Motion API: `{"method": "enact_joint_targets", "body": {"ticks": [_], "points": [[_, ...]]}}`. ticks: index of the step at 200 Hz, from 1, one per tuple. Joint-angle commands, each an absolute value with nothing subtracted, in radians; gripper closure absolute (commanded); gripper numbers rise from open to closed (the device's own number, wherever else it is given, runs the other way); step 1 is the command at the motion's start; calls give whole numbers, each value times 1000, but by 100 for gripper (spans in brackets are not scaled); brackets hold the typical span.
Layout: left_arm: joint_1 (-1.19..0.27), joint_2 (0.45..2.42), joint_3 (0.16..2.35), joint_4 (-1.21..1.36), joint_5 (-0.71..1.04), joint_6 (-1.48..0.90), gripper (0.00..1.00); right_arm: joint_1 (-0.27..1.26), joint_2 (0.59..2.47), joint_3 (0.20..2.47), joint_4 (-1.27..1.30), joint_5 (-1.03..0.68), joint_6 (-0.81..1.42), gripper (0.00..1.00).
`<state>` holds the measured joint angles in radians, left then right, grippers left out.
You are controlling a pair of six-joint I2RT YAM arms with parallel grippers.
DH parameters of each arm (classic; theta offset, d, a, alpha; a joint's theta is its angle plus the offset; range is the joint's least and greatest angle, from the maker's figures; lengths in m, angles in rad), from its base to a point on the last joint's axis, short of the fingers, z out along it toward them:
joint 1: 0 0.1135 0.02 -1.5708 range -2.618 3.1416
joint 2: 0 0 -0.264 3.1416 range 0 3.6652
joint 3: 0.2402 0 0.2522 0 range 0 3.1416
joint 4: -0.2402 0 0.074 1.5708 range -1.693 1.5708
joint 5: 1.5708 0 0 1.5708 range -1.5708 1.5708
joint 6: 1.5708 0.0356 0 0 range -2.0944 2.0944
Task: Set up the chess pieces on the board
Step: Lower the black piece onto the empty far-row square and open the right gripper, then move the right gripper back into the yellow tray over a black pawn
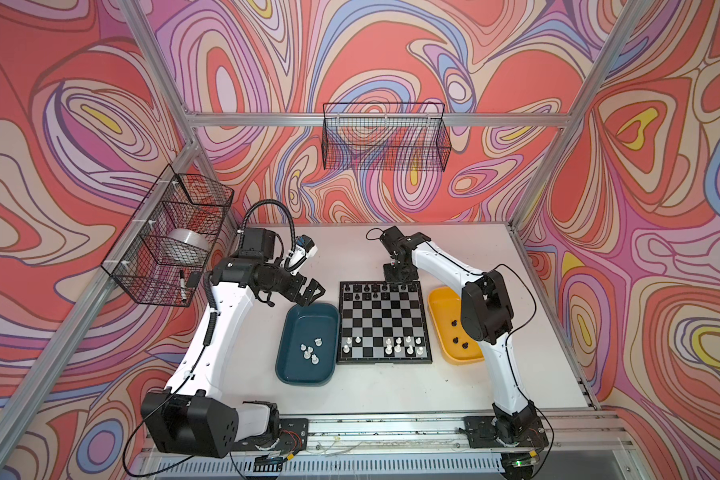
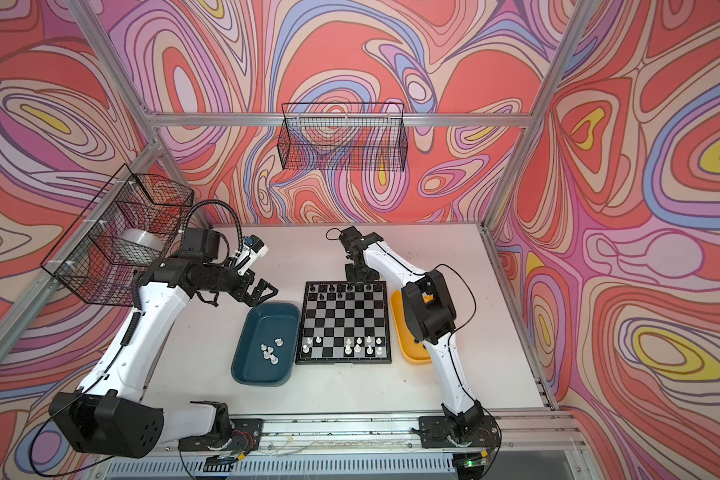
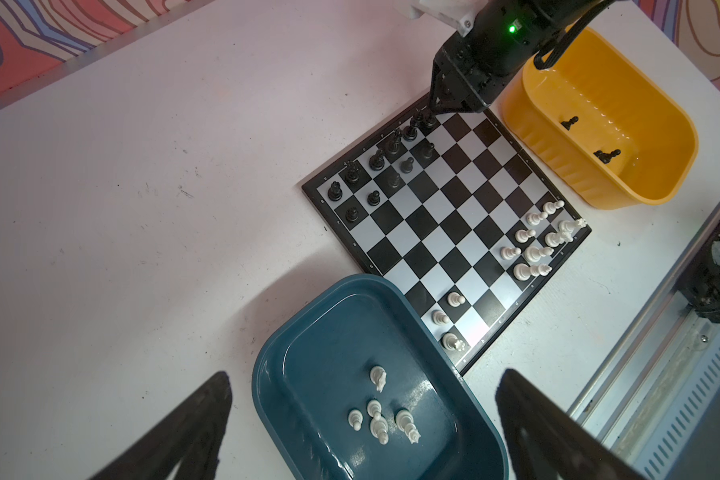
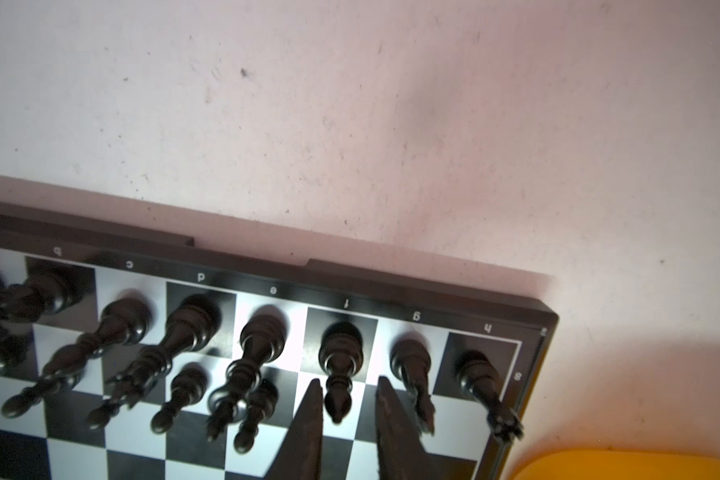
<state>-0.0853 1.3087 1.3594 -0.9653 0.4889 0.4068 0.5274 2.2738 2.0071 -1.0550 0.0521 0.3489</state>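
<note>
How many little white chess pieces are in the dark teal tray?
5. One white piece lies alone in the teal tray; a cluster of four sits right beside it. None looks hidden.

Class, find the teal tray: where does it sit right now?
In both top views the teal tray sits close beside the left edge of the board, with loose white chess pieces lying in it.
</note>
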Motion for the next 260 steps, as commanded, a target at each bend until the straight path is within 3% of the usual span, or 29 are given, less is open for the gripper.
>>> {"method": "enact_joint_targets", "body": {"ticks": [1, 85, 145, 189, 260], "points": [[-89, 1279, 1353, -991, 490, 403, 0, 535, 2213, 2053, -1061, 45, 343, 77], [-89, 1274, 1355, -1005, 490, 424, 0, 535, 2077, 2007, -1072, 42, 366, 78], [-112, 1316, 1400, -1087, 541, 496, 0, 514, 1781, 1628, -1057, 107, 441, 79], [-222, 1360, 1413, -1132, 507, 549, 1, 404, 1562, 1302, -989, 71, 499, 79], [-288, 1389, 1413, -1114, 473, 525, 1, 276, 1505, 1093, -881, 5, 490, 79]]}}
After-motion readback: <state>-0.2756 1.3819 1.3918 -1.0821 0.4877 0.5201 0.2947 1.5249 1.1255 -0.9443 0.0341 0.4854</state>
